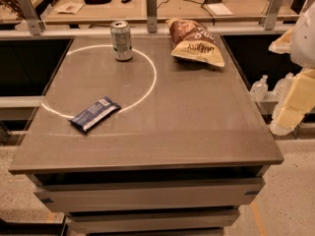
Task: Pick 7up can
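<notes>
My tool [291,107] hangs beyond the right edge of the counter [197,112]; it is released. The 7up can [121,41] stands upright at the back left, long axis vertical, top up, left of the chip bag [196,42].

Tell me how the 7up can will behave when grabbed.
The 7up can stands upright and narrow, so a sideways nudge would probably tip it, then it may roll. Its shiny metal wall is likely slippery. The gripper hangs beyond the table's right edge, far from it.
</notes>
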`<move>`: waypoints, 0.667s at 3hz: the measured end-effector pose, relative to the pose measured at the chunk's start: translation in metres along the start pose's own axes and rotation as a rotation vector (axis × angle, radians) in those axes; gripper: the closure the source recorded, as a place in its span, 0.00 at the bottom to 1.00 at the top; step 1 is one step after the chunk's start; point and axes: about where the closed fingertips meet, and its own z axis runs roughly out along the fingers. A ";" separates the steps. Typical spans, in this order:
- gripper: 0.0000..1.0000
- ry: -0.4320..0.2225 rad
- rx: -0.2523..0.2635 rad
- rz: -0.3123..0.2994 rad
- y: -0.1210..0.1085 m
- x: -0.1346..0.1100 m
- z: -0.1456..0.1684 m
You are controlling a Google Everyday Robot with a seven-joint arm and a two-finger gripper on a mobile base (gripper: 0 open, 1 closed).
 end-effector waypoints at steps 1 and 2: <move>0.00 0.000 0.000 0.000 0.000 0.000 0.000; 0.00 -0.060 0.014 0.002 -0.001 0.000 -0.003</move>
